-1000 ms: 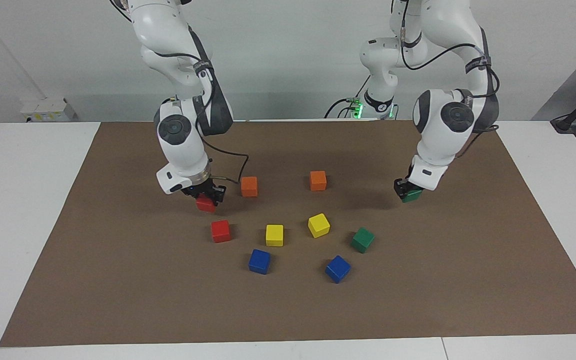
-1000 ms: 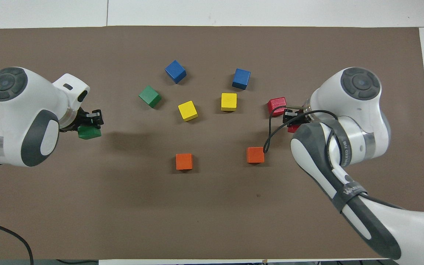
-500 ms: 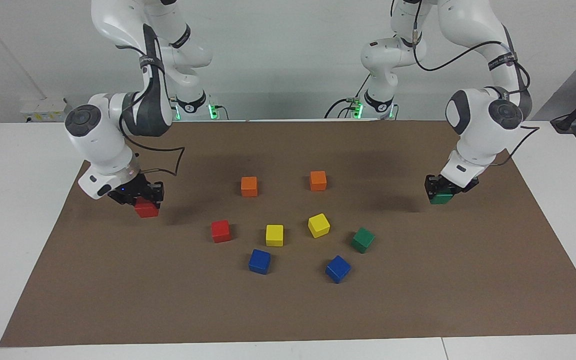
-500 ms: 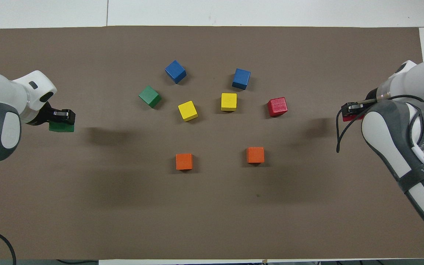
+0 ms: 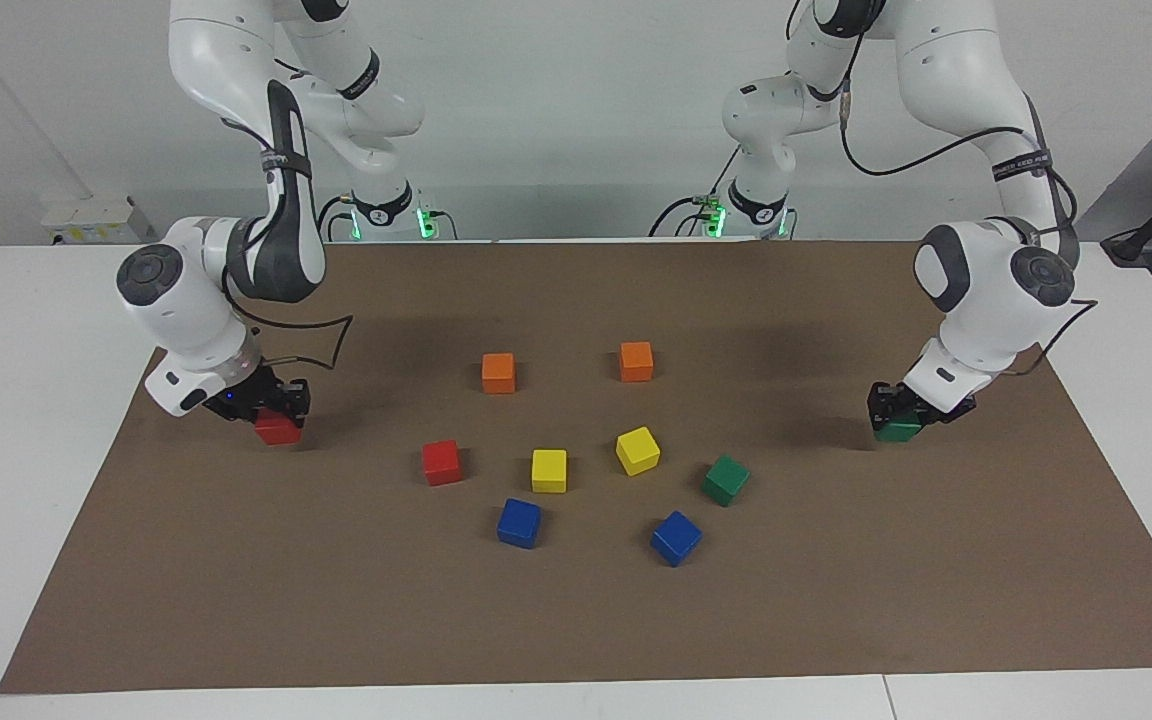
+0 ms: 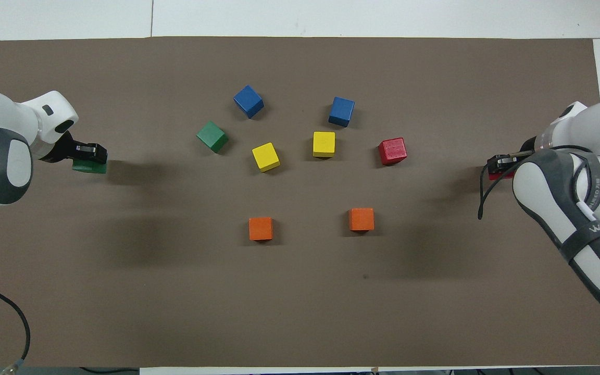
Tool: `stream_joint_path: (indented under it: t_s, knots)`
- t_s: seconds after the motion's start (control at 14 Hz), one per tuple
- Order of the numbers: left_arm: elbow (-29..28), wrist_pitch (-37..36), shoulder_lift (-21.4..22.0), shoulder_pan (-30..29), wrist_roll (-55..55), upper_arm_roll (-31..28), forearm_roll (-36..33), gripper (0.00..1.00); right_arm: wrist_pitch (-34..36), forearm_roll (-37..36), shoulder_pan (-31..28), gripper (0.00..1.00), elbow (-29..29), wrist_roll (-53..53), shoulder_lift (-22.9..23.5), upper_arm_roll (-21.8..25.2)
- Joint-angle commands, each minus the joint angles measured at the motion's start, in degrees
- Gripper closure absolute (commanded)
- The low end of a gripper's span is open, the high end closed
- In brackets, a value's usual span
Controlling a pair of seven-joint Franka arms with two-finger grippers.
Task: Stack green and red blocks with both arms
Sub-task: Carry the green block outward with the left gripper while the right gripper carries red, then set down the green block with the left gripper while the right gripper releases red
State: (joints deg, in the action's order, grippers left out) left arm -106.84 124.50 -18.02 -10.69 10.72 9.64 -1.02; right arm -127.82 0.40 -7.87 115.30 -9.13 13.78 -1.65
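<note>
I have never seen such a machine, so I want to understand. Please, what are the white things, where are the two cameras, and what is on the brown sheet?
The white things are two robot arms, each ending in a small black hand. One picture faces the robots from across the table; the other looks down from above the table.

The left hand is shut on a green block, low over the left arm's end of the brown sheet. The right hand is shut on a red block at the right arm's end.

Lying loose in the middle are another green block, another red block, two yellow, two blue and two orange cubes.
</note>
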Motion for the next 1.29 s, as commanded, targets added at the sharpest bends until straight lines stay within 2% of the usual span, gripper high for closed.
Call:
stream_joint_path:
  t_s: [0.0, 0.36, 0.5, 0.71, 0.79, 0.86, 1.07, 1.21]
  knots:
    - [1.20, 1.88, -1.67, -0.74, 1.32, 0.47, 1.20, 1.00, -3.40, -0.14, -0.57, 1.00, 1.42, -0.45, 0.89, -0.46]
    - [1.02, 2.86, -3.16, -0.91, 0.10, 0.47, 3.57, 1.00, -5.60, -0.14, -0.66, 1.00, 1.51, -0.45, 2.83, -0.46]
    - [1.11, 3.65, -3.34, 0.05, -7.68, 0.29, 3.31, 1.00, -6.03, -0.14, -0.66, 1.00, 1.51, -0.36, 3.62, -0.46]
    - [1.02, 3.73, -3.43, 0.05, -8.26, 0.20, 1.74, 1.00, -6.48, -0.14, -0.74, 1.00, 1.51, -0.19, 3.80, -0.46]
    - [1.02, 3.65, -3.34, 0.31, -8.26, 0.29, -1.06, 1.00, -6.48, -0.14, -0.66, 0.34, 1.51, 0.42, 3.80, -0.46]
    - [0.94, 3.91, -3.43, 0.40, -8.34, 0.29, -2.13, 1.00, -6.22, -0.14, -0.66, 0.00, 1.51, 1.04, 3.80, -0.46]
    - [0.58, 4.00, -3.43, 1.63, -8.00, 0.20, -3.11, 1.00, -5.43, -0.14, -0.66, 0.00, 0.19, 1.22, 3.62, -0.46]
    - [-0.20, 5.13, -3.43, 1.63, -7.90, 0.29, -4.52, 1.00, -1.06, -0.14, -0.13, 0.00, -2.52, 3.84, 2.14, -0.55]
